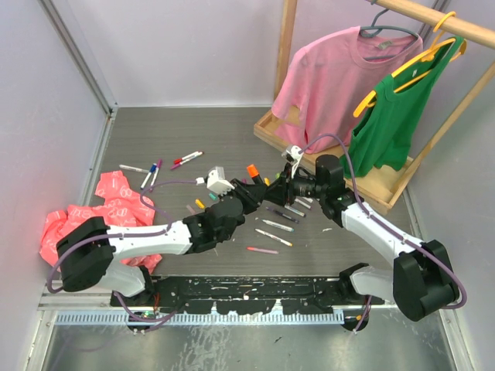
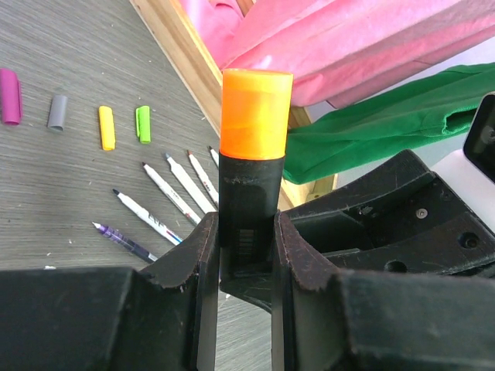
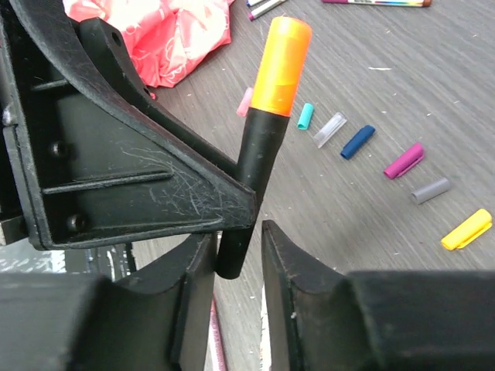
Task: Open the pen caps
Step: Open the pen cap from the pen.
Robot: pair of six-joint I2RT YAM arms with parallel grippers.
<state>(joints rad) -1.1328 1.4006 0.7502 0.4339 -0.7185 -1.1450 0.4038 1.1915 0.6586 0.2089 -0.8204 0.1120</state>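
My left gripper (image 2: 246,224) is shut on the black barrel of the thick orange-black marker (image 2: 247,193) and holds it upright above the table; its orange cap (image 2: 256,112) is on. In the top view the cap (image 1: 251,171) shows between the two grippers. My right gripper (image 3: 238,239) is open, its jaws either side of the marker's black lower end (image 3: 259,154), with a gap at the right finger. Loose pen caps lie on the table: magenta (image 2: 9,96), grey (image 2: 57,111), yellow (image 2: 107,127), green (image 2: 143,124), teal (image 3: 305,116), navy (image 3: 358,141). Uncapped slim pens (image 2: 166,193) lie beside them.
More slim pens lie at mid-table (image 1: 282,212) and at the back left (image 1: 186,159). A crumpled pink plastic bag (image 1: 116,201) lies at the left. A wooden clothes rack (image 1: 267,127) with a pink shirt (image 1: 332,77) and a green top (image 1: 394,116) stands at the back right.
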